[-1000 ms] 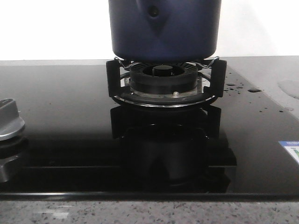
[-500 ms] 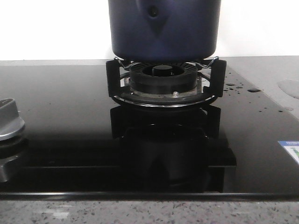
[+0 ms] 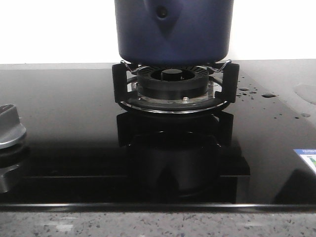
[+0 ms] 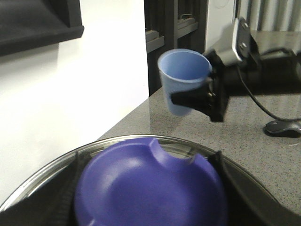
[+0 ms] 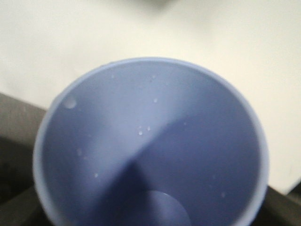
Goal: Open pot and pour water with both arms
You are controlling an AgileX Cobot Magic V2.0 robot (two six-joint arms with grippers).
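Note:
The dark navy-blue pot (image 3: 173, 29) stands on the black burner ring (image 3: 173, 81); its top is cut off by the front view. Neither gripper shows in that view. In the left wrist view my left gripper (image 4: 150, 188) is shut on the purple-blue knob (image 4: 150, 183) of a glass lid (image 4: 56, 165), with one dark finger on each side of the knob. My right gripper (image 4: 202, 94) is shut on a light blue cup (image 4: 181, 77) and holds it upright in the air beyond the lid. The cup (image 5: 150, 141) fills the right wrist view, with droplets on its inner wall.
A black glass cooktop (image 3: 64, 128) lies under the burner, with a silver knob (image 3: 10, 128) at its left, water drops (image 3: 252, 91) and a sticker (image 3: 308, 158) at its right. A speckled counter edge (image 3: 158, 224) runs in front. A mouse (image 4: 284, 127) lies on the grey counter.

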